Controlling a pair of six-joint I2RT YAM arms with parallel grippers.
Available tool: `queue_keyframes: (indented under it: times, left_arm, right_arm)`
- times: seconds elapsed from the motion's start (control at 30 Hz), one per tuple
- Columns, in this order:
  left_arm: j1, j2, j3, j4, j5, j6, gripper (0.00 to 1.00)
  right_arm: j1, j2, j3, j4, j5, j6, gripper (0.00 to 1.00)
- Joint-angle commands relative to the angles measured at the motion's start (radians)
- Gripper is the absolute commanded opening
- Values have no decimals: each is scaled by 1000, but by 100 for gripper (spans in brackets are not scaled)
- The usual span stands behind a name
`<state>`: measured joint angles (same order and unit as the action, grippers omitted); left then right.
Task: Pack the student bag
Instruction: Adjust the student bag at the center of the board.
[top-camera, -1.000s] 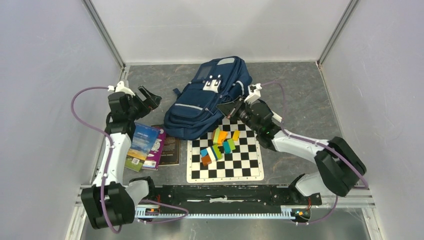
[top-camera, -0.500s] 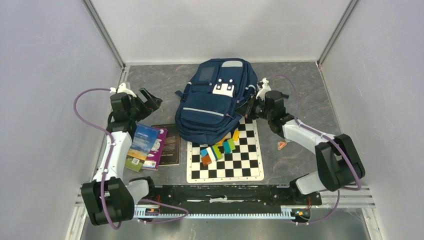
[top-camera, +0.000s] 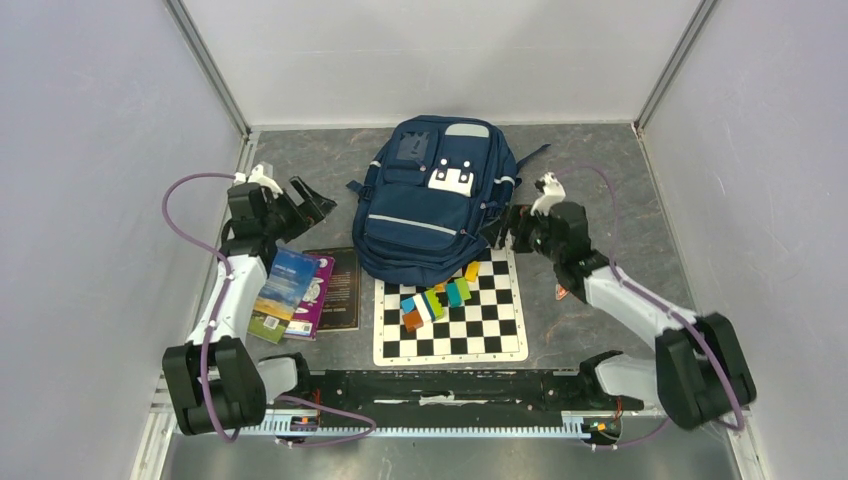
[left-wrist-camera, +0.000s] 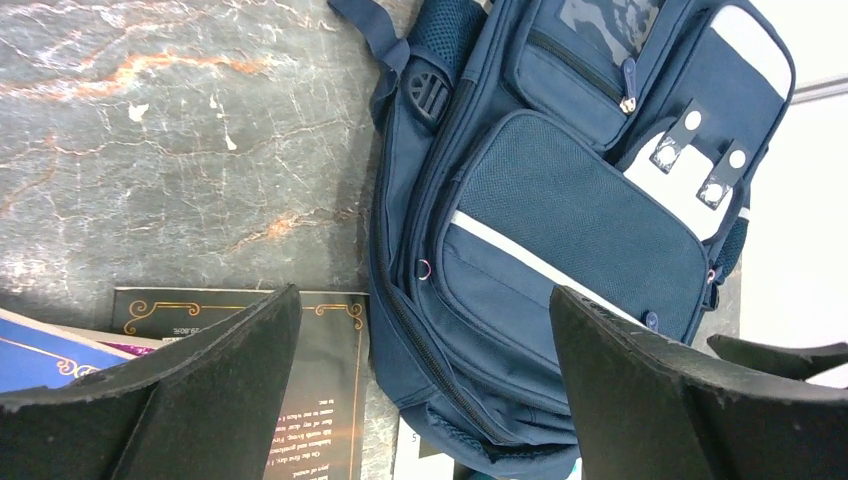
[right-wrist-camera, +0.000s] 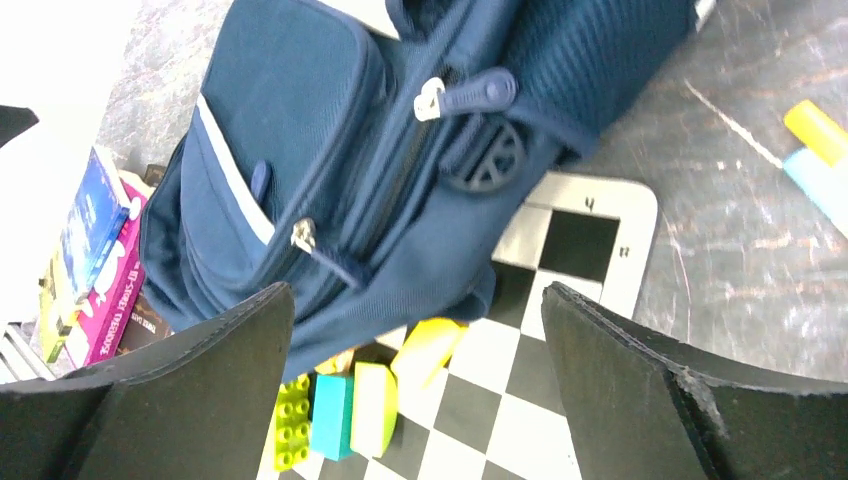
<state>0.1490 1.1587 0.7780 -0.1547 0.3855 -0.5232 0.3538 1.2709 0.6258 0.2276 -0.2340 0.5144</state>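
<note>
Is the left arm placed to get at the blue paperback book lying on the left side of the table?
Likely yes: the open, empty left gripper sits just beyond the blue paperback book, and nothing lies between them.

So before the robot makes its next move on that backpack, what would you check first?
1. Is the left claw open and empty: ok.
2. Is the right claw open and empty: ok; it sits beside the student bag.
3. Is the student bag lying flat, front up: ok.
4. Is the bag opened for packing: not ok; the zipper looks closed.
5. Are things to pack in sight: ok; books left of the bag, toy blocks on the chessboard.
6. Is the bag off the chessboard: not ok; its lower end overlaps the far edge.
</note>
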Motion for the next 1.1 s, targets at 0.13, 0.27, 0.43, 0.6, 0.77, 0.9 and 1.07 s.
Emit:
queue_keyframes:
  times: [0.13, 0.27, 0.43, 0.6, 0.77, 0.9, 1.07]
  left_arm:
    - [-18, 26, 0, 46, 58, -9, 98]
    - [-26, 28, 0, 44, 56, -8, 97]
    - [-32, 28, 1, 38, 48, -4, 97]
    - [-34, 33, 1, 35, 42, -3, 97]
    - [-34, 38, 4, 34, 39, -5, 98]
    - [-34, 38, 6, 34, 37, -6, 98]
    - [-34, 42, 7, 34, 33, -7, 98]
  right_arm:
    - [82, -207, -262, 193, 97, 170, 98]
    - [140, -197, -313, 294, 124, 252, 98]
    - [210, -106, -285, 397, 124, 308, 98]
    - [246, -17, -259, 464, 146, 368, 98]
    - [266, 49, -261, 530, 163, 399, 98]
    - [274, 109, -251, 555, 174, 426, 98]
    - [278, 177, -231, 612, 173, 452, 97]
